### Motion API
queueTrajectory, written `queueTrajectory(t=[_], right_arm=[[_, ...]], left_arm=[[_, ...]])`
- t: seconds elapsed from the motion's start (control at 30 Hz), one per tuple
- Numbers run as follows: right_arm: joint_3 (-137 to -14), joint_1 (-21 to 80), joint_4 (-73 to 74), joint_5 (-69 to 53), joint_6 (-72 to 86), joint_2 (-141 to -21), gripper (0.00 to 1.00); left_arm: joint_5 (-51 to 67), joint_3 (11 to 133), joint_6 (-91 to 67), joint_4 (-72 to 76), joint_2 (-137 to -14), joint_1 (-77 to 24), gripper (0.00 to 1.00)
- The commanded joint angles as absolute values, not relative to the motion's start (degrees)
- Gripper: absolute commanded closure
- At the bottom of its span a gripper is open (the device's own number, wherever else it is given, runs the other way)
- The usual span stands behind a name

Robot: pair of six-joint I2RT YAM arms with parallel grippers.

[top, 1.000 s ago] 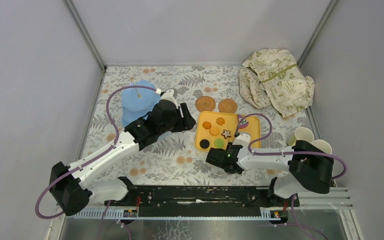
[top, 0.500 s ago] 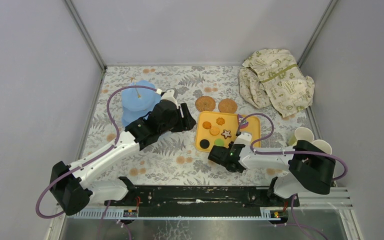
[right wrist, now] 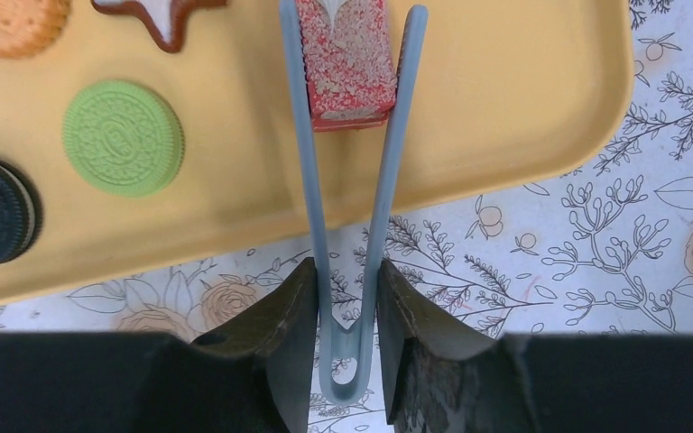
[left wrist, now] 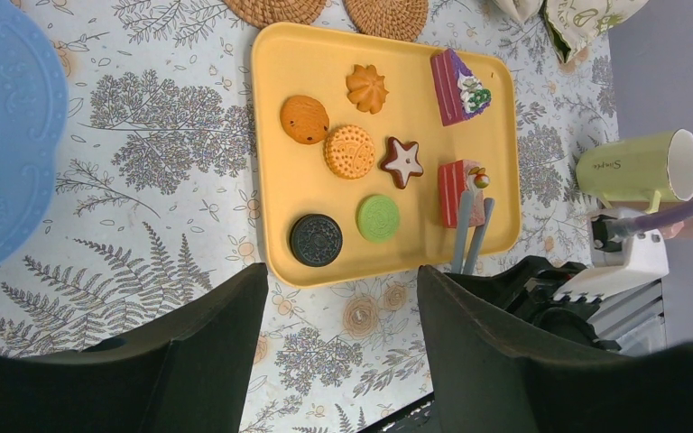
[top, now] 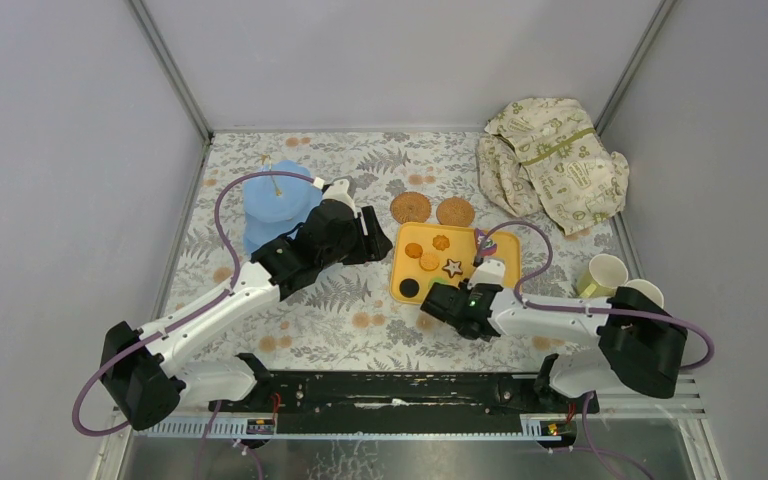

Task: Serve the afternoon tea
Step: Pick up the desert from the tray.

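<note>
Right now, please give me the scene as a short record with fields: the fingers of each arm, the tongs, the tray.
left fingers: open, empty, above the table beside the yellow tray
right fingers: closed on the handle end of the tongs
tongs: arms on either side of the red cake slice
tray holds: six biscuits, purple cake slice, red cake slice
cups: two, right of the tray

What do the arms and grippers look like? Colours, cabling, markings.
Left arm and right arm: white links, bulky black joints and bases, a purple cable looping along each. Left gripper and right gripper: plain black tapered fingers, no markings visible. Small green light glows on the right wrist.
</note>
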State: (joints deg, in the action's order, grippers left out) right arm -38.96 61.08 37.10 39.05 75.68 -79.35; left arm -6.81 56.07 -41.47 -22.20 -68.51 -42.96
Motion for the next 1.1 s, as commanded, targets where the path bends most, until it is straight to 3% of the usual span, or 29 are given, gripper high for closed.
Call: queueTrajectory(t=[0.0, 0.13, 0.43, 0.8, 1.07], right_arm=[[-40.96, 58.43, 38.65, 37.28, 72.91, -75.25, 0.66], [-39.4, 56.24, 36.18, 34.49, 69.72, -72.18, 0.75], [-42.88, 55.92, 37.56, 32.89, 64.24, -71.9, 0.86], [-44.16, 57.66, 39.81, 33.28, 62.63, -69.11, 0.94], [-49.97, 62.91, 43.54, 35.89, 62.42, -70.65, 0.95]], left_arm=[[-6.52, 56.17, -41.48, -18.63, -68.63, -42.45, 0.31], [-6.54, 56.45, -41.51, -18.63, -68.56, -42.45, 0.31], [-7.52, 58.23, -40.9, -19.33, -68.61, -41.91, 0.31], [-8.0, 60.12, -40.02, -19.84, -67.88, -39.59, 0.3], [-9.36, 61.25, -39.88, -19.67, -65.74, -36.78, 0.29]])
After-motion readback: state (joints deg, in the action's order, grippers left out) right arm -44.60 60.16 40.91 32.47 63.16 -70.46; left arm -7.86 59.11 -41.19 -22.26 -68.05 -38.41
